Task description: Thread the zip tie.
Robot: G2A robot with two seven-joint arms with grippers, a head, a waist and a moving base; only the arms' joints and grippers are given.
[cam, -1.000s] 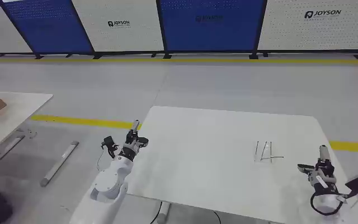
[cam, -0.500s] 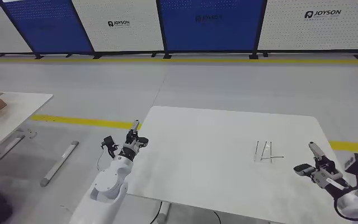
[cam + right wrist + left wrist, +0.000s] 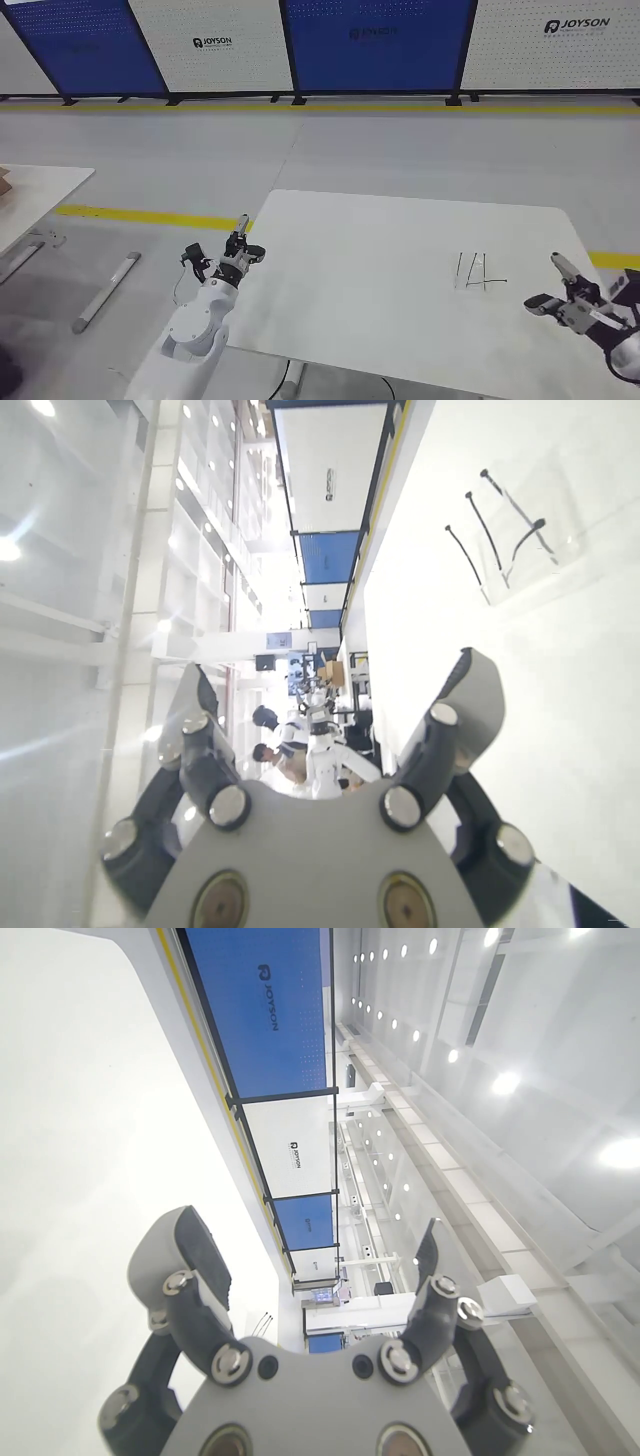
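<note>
The surface (image 3: 380, 270) is a plain white tabletop with rounded corners, standing on a pale grey floor. A small cluster of black zip ties (image 3: 473, 272) lies towards its right side, roughly midway between the near and far edges. From the right wrist view, the zip ties (image 3: 480, 545) partly rest on a clear sheet (image 3: 545, 565); three lie roughly parallel, and a fourth lies at an angle to them.

The right end effector (image 3: 545, 280) hangs above the right edge of the surface, near the zip ties but apart from them. Its fingers (image 3: 472, 680) are spread wide and hold nothing. The left end effector (image 3: 243, 240) sits at the left edge of the surface, well apart from the zip ties, with its fingers (image 3: 200, 1248) also spread and nothing between them.

A yellow floor line (image 3: 150, 217) runs behind the surface, and a second runs along the foot of the back wall. That wall is a row of blue panels (image 3: 380, 45) and white perforated panels (image 3: 210, 45) in black frames. The corner of another white table (image 3: 35, 195) shows on the left, with a pale bar (image 3: 105, 292) lying on the floor near it. The left wrist view takes in a high white ceiling with round lights (image 3: 505, 1083).
</note>
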